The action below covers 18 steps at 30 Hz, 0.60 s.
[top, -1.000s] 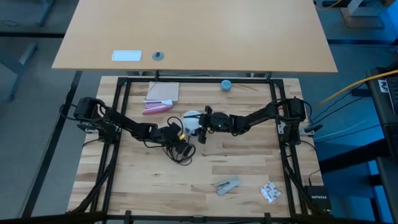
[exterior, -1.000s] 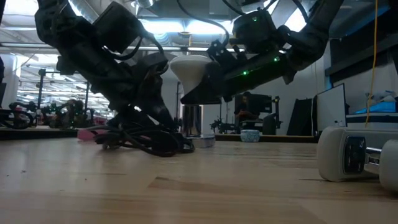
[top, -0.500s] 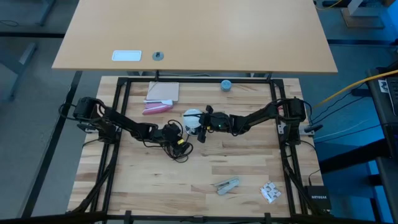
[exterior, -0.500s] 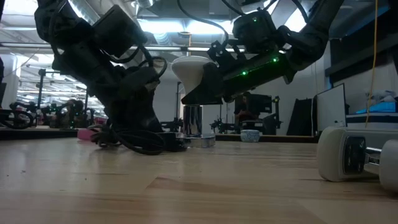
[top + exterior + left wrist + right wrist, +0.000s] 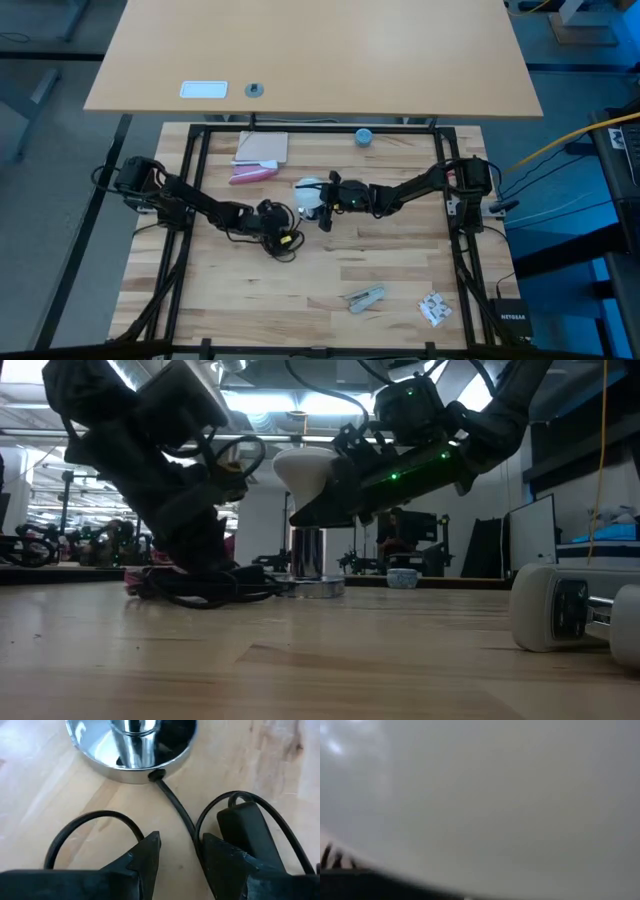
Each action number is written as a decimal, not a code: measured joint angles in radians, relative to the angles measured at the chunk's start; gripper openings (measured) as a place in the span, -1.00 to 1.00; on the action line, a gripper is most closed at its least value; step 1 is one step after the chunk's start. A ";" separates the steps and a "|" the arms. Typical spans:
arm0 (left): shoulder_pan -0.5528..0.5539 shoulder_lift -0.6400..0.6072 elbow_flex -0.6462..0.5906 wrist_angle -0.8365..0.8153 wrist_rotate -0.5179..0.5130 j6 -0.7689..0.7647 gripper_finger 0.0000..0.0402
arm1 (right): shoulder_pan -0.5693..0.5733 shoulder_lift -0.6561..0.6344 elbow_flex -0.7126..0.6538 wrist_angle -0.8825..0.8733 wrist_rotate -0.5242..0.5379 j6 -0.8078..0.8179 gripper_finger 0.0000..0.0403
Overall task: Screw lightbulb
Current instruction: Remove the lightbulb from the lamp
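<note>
The right end effector [image 5: 325, 485] grips the small white frosted lightbulb [image 5: 305, 470] above the shiny chrome lamp base [image 5: 131, 747]; beside that base, the left end effector [image 5: 180, 852] sits slightly open and empty over the black cord [image 5: 175, 810].

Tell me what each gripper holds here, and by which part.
The right gripper holds the lightbulb at its narrow end, dome pointing away. The left gripper holds nothing; its fingers are open over the black cord.

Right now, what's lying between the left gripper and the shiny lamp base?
In the left wrist view, only the black cord on bare wood runs from the chrome base toward the left gripper.
</note>
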 joint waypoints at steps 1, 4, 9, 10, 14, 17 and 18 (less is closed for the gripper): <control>0.000 0.001 -0.001 0.001 -0.014 0.000 -0.29 | 0.000 0.000 0.000 0.000 -0.010 -0.001 -0.21; 0.000 0.003 -0.003 0.000 -0.075 0.000 -0.29 | -0.002 0.000 0.000 0.002 -0.048 -0.002 -0.21; 0.002 0.004 -0.005 -0.011 -0.171 -0.001 -0.29 | 0.000 0.000 0.000 0.002 -0.134 -0.027 -0.21; 0.002 0.004 -0.005 -0.011 -0.186 -0.002 -0.29 | 0.000 0.000 0.000 0.002 -0.155 -0.027 -0.21; 0.003 0.005 -0.006 -0.016 -0.247 0.000 -0.29 | 0.000 0.000 0.000 0.000 -0.222 -0.035 -0.21; 0.013 0.006 -0.006 -0.018 -0.279 0.021 -0.29 | 0.000 0.000 0.000 0.000 -0.266 -0.055 -0.21; 0.019 0.006 -0.006 -0.018 -0.292 0.030 -0.29 | 0.000 0.000 0.000 -0.001 -0.282 -0.057 -0.21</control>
